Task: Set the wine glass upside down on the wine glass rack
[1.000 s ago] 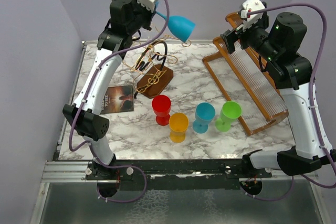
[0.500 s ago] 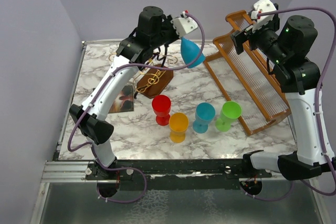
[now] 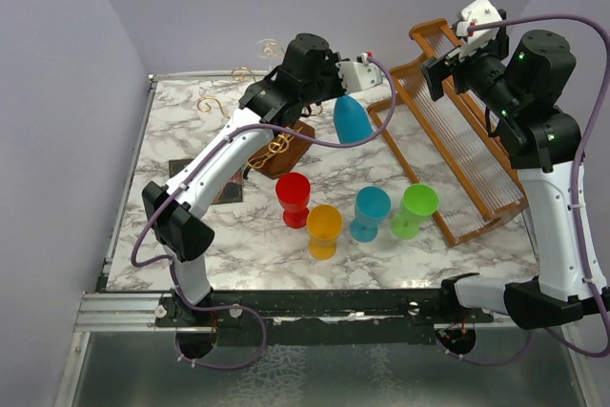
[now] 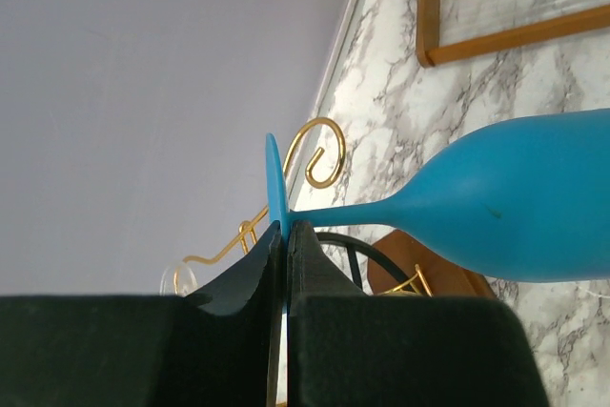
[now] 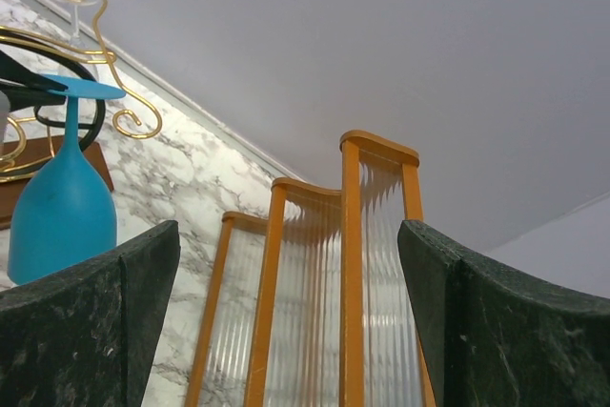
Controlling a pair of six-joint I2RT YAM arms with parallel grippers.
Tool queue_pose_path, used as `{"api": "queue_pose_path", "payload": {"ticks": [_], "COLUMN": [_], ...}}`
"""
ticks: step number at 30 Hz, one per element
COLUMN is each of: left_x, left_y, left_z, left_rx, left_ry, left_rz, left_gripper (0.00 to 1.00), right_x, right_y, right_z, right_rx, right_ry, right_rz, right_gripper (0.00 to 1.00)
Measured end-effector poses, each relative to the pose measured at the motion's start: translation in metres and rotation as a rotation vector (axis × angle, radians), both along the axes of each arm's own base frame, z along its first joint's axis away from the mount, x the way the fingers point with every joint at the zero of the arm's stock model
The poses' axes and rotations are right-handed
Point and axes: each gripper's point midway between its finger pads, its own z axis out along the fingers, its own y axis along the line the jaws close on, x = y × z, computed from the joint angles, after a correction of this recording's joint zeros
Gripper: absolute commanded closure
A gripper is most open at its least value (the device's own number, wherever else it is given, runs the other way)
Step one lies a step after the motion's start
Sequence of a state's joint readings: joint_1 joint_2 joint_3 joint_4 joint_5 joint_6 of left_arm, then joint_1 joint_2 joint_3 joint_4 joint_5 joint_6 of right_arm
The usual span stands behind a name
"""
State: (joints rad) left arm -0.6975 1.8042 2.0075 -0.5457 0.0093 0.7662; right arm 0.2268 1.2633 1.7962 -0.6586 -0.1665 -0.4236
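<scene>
The blue wine glass (image 3: pixel 351 119) hangs upside down, bowl down and foot up, just right of the wine glass rack (image 3: pixel 283 145). The rack has gold wire scrolls, a black curved bar and a dark brown base. My left gripper (image 3: pixel 341 91) is shut on the glass's flat foot. In the left wrist view the fingers (image 4: pixel 286 231) pinch the foot (image 4: pixel 276 183), with the bowl (image 4: pixel 519 207) to the right and a gold scroll (image 4: pixel 324 140) behind. My right gripper (image 3: pixel 434 69) is open and empty, high at the back right. Its view shows the glass (image 5: pixel 62 207) beside the scrolls (image 5: pixel 124 111).
A large orange-brown slatted rack (image 3: pixel 457 150) lies on the right of the marble table. Red (image 3: pixel 293 194), orange (image 3: pixel 324 226), teal (image 3: pixel 370 209) and green (image 3: pixel 416 207) cups stand in front. A dark card (image 3: pixel 179 169) lies at the left. A clear glass (image 3: pixel 267 47) shows at the rack's back.
My left arm has swung right and down with the blue glass, turning it from sideways to bowl down beside the rack. My right arm moved slightly right earlier, then held still.
</scene>
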Motion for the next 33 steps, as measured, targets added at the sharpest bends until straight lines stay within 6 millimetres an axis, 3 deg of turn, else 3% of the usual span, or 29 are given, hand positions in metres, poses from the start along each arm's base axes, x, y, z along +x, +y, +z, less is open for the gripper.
{"api": "queue_pose_path", "payload": {"ticks": [5, 33], "left_x": [0.007, 0.064], "left_y": [0.005, 0.013], "left_z": [-0.017, -0.066], "left_rx": [0.059, 0.254], "left_ry": [0.001, -0.124], "left_rz": [0.038, 0.194], "left_gripper": [1.00, 1.00], "right_x": [0.001, 0.003], "right_y": [0.000, 0.004], "right_z": [-0.003, -0.016], "right_rx": [-0.001, -0.005], "right_ry": [0.007, 0.036], "right_rz": [0.006, 0.025], "right_gripper": [0.04, 0.04]}}
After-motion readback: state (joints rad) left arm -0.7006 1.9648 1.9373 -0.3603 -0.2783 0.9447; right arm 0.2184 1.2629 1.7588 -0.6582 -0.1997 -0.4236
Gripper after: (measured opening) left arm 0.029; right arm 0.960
